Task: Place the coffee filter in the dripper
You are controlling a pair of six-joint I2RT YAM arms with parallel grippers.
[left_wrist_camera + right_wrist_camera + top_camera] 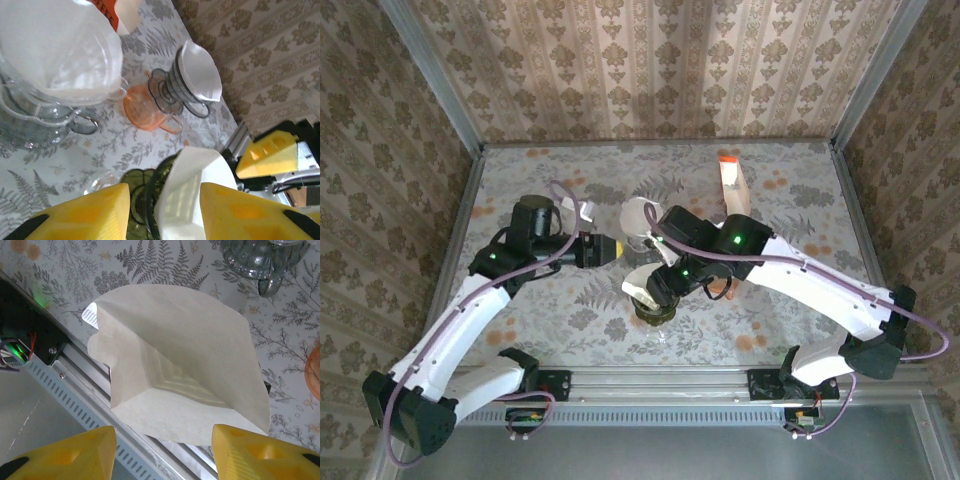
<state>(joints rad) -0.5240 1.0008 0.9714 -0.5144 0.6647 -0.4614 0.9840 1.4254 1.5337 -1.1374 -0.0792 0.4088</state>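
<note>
Coffee filter (190,355), a pale paper cone spread open with a seamed edge, sits in the green dripper (139,197) on the counter (790,200). Right jaws hang wide apart over it and left jaws are part open beside it, both holding nothing.

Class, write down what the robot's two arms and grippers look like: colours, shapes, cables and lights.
The left arm and right arm have smooth white shells joined by black joints, on black bases. A mauve cable loops along each, and small green lights glow near the wrists. The left gripper and right gripper have chunky, wedge-shaped yellow fingers.
</note>
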